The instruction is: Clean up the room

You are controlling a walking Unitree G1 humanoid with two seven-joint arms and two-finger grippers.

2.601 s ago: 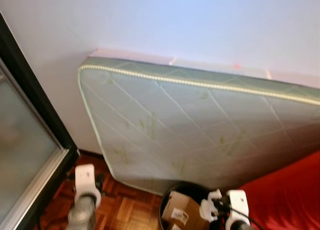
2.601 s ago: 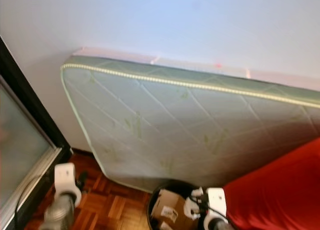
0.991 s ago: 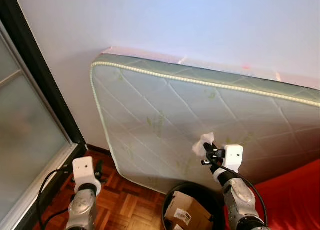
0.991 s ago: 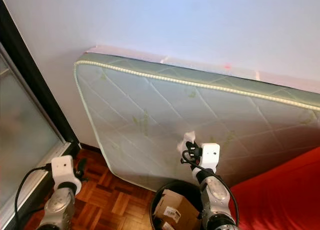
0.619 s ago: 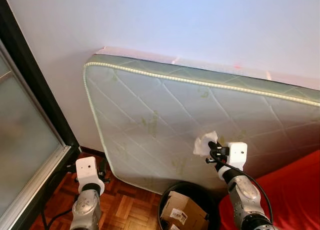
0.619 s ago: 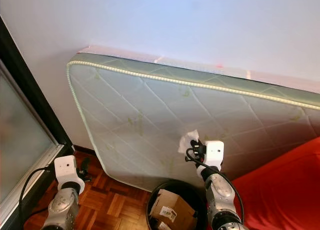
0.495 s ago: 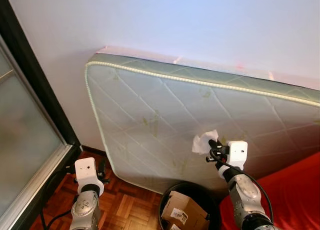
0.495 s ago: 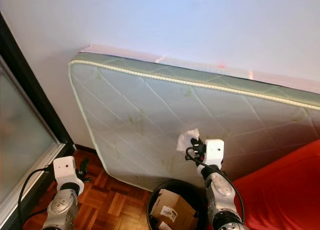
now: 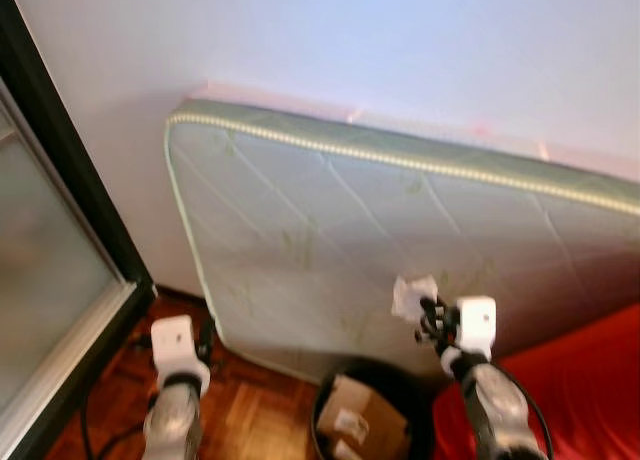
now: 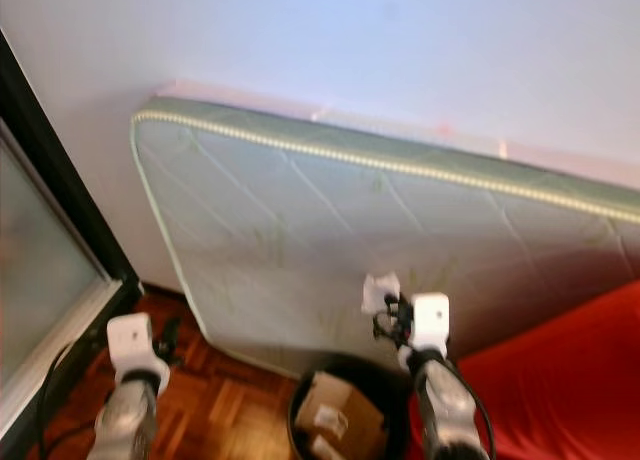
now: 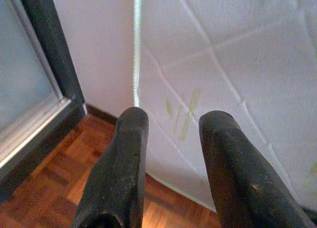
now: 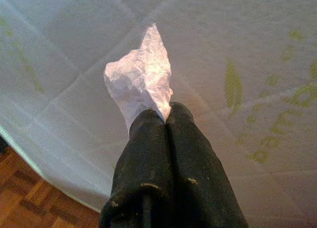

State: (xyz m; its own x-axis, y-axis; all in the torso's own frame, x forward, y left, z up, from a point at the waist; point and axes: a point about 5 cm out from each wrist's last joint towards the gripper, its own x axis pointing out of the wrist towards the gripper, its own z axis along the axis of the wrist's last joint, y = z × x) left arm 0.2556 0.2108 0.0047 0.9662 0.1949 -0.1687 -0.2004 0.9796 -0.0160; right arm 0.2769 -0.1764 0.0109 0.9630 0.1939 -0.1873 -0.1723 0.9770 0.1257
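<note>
Above the black bin (image 9: 372,412), right gripper (image 9: 428,315) pinches crumpled tissue (image 9: 410,294) against the mattress (image 9: 330,230) backdrop, a bit lower than half a second ago, likely about to drop; left gripper (image 11: 171,139) idle, fingers spread

Wall (image 9: 400,40): plain, pale, evenly lit, no fixtures. Mattress (image 9: 330,250): stood on its long edge, tilted, leaning vs. wall; quilted diamond pattern w/ green leaf print, beaded piping along top edge, green side band. Floor (image 9: 240,420): reddish-brown wood parquet. Dark skirting at wall base, left of mattress. Door/window frame (image 9: 60,180): black, at robot's left, frosted glass pane (image 9: 40,280), pale inner rail. Red fabric surface (image 9: 580,390): lower right, just beside mattress; views blurred.
</note>
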